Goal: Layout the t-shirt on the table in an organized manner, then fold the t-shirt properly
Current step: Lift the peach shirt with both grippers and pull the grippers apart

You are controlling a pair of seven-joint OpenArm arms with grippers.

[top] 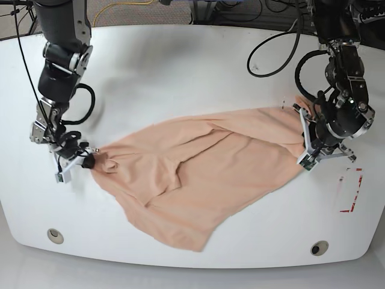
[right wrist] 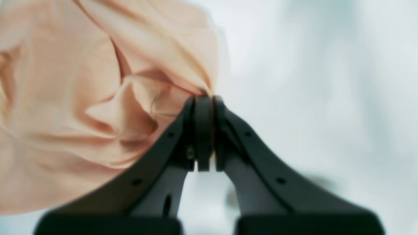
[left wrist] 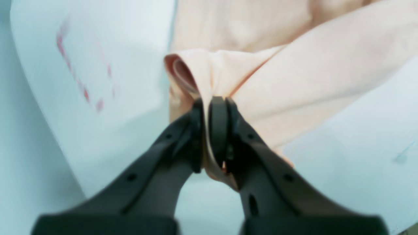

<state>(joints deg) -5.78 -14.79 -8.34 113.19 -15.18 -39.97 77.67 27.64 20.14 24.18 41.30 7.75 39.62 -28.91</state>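
The peach t-shirt is stretched across the white table between my two arms, wrinkled, with its lower part sagging toward the front edge. My left gripper is shut on a bunched edge of the t-shirt, fabric pinched between its black fingers; in the base view the left gripper is at the shirt's right end. My right gripper is shut on a gathered corner of the t-shirt, and in the base view the right gripper holds the shirt's left tip.
Red dashed marks lie on the table at the right, also seen as red marks in the left wrist view. Two round grommet holes sit near the front edge. Black cables hang over the back right.
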